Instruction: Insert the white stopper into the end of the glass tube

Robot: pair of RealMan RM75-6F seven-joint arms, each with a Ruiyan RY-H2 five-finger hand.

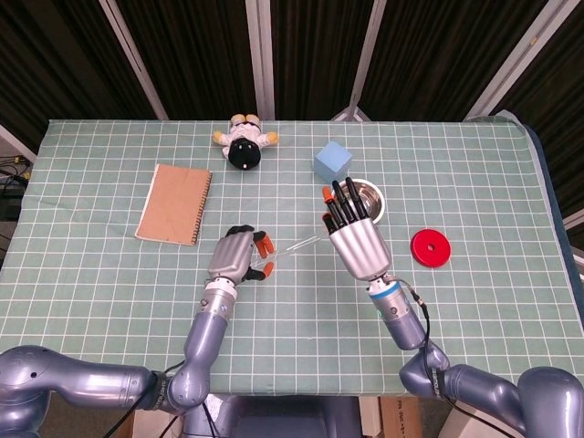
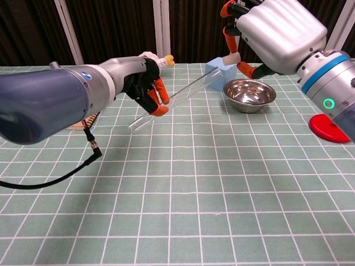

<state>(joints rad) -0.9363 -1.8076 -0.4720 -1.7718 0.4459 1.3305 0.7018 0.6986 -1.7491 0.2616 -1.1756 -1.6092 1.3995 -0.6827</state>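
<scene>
The glass tube [image 2: 180, 98] is a clear, thin-walled cylinder, held off the table at a slant. In the chest view its lower, rounded end points down toward the left and its upper end rises to the right, ending close to the white stopper [image 2: 231, 60]. In the head view the tube [image 1: 294, 248] is faint against the grid of the green mat [image 1: 456, 182], and only its outline and a pale glint can be made out.

The left hand [image 2: 145, 88] grasps the tube near its lower third, with orange-tipped fingers [image 2: 159, 90] wrapped around it. The fingers cover the section of glass they hold.

The stopper is a small white plug, pinched in the right hand [image 2: 274, 33] between orange-tipped fingertips [image 2: 249, 70]. It sits above the table, just beside the upper end of the tube; whether the two touch cannot be determined. In the head view the back of the right hand [image 1: 356, 245] hides the stopper completely.

From left to right on the mat lie a brown spiral notebook [image 1: 173, 203], a small doll [image 1: 245, 143] near the far edge, a blue cube [image 1: 332, 161], a steel bowl [image 2: 249, 95] and a red disc [image 1: 430, 247]. In the chest view the left arm hides most of the notebook, the tube and right hand partly cover the cube, and the right wrist cuts off part of the disc.
</scene>
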